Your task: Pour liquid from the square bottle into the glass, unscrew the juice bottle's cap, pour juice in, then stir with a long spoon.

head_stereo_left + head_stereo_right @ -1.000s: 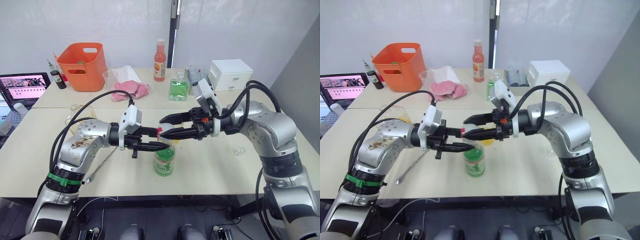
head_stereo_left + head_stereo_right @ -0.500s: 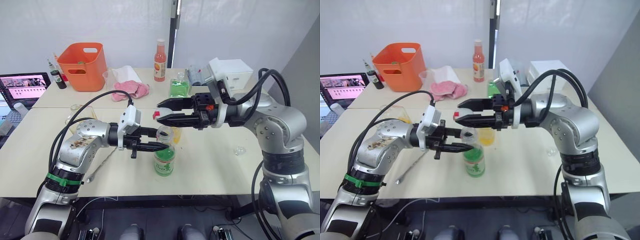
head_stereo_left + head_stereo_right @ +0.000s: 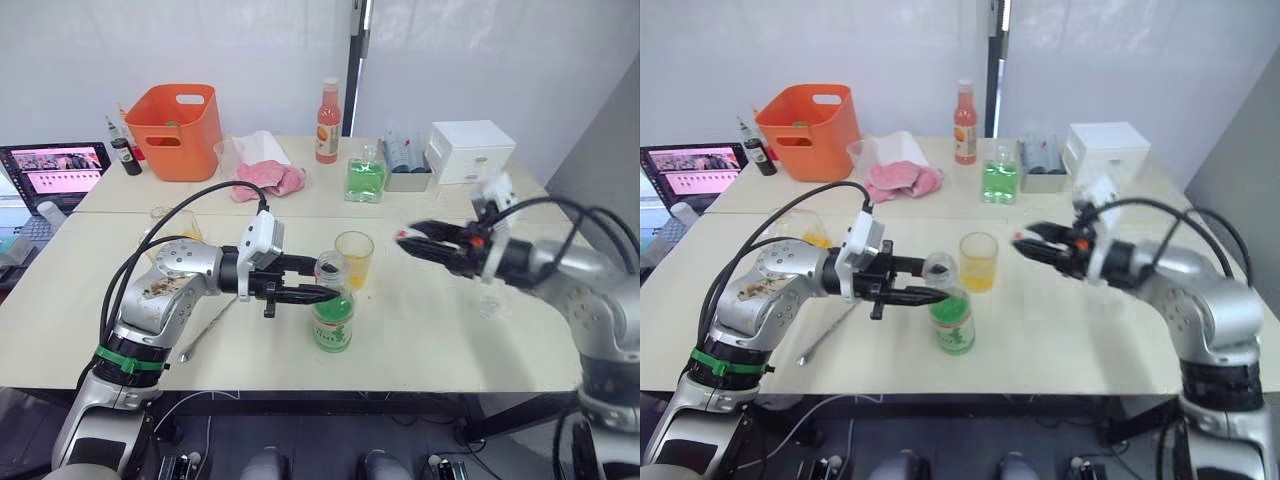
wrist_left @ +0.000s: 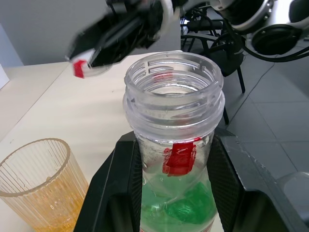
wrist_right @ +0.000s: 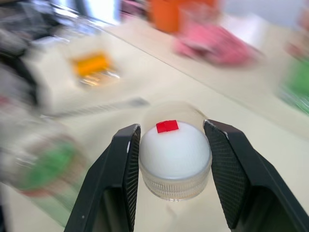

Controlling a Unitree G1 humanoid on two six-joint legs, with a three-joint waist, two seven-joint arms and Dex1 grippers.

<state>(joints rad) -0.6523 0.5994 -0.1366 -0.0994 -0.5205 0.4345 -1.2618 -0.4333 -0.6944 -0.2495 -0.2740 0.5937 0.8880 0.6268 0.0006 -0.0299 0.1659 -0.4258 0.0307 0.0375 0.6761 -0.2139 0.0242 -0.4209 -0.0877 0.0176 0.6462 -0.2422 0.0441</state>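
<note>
Nearby, orange bin (image 3: 183, 130), pink cloth (image 3: 270, 178), green-tinted bottle (image 3: 364, 176) behind the glass (image 3: 353, 259)

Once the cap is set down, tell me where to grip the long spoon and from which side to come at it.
Grip the long spoon at mid-handle, coming straight down from above with the fingers across its width. It lies flat on the table below the left arm, whose gripper is clamped on the juice bottle; the thin shaft likely leaves no room for a side approach.

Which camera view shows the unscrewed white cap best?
The right wrist view: the cap sits large between the right gripper's two fingers. In the eye views it is a tiny speck at that gripper's tip; the left wrist view shows it blurred, behind the juice bottle.
</note>
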